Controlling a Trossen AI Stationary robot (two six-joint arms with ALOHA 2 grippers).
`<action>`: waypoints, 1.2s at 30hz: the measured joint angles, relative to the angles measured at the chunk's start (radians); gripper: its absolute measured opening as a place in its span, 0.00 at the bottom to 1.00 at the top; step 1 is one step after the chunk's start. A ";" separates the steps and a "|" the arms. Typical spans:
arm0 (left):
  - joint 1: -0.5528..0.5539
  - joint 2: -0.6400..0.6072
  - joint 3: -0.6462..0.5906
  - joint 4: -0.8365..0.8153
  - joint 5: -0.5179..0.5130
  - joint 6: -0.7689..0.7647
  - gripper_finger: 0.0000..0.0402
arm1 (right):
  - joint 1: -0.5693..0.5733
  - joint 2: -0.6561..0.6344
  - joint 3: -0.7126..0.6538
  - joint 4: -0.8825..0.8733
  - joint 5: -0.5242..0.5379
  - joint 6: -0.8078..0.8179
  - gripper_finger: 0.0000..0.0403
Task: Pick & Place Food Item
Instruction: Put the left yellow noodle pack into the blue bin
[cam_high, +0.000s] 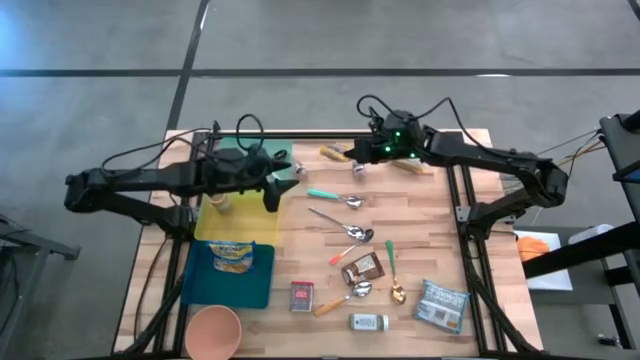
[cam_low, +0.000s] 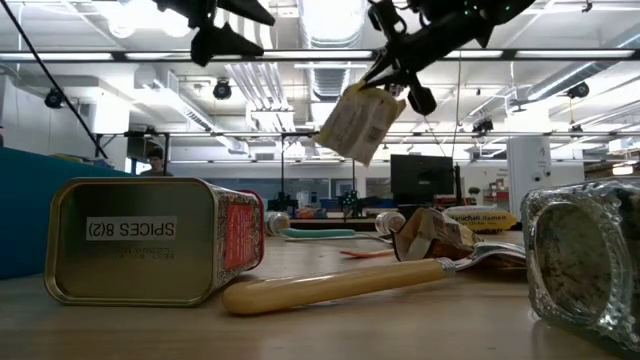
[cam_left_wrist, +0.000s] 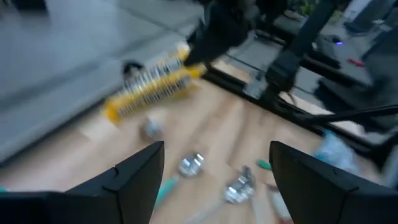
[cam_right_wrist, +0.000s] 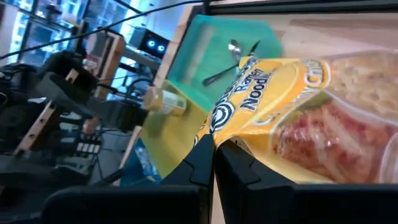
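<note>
This is a robotics lab in a large open industrial hall. A butcher-block table (cam_high: 430, 200) on a black metal frame stands on a polished concrete floor (cam_high: 300, 35) marked with dark lines. Beyond it, exposed ceiling ducts (cam_low: 190, 105) and strip lights (cam_low: 560, 85) hang over workstations with a monitor (cam_low: 415, 178).

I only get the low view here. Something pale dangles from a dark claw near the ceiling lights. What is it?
Observer: A yellow noodle packet. The right wrist view shows its printed label, and the right gripper is shut on one edge.
Operator: Is it over the table?
Observer: Yes. From above, it hangs over the far side of the table, beyond the spoons.
Operator: And the other claw?
Observer: The left gripper is open with nothing in it, at the edge of the yellow board.
</note>
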 joint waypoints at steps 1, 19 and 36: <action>-0.011 0.003 0.000 0.006 -0.024 0.035 0.73 | 0.006 0.001 0.000 0.016 0.000 0.006 0.02; -0.062 0.101 0.000 0.179 -0.072 0.298 0.73 | 0.119 0.042 0.000 0.206 0.000 0.120 0.02; -0.088 0.214 0.068 0.245 -0.075 0.370 0.73 | 0.175 0.044 0.006 0.254 0.026 0.148 0.02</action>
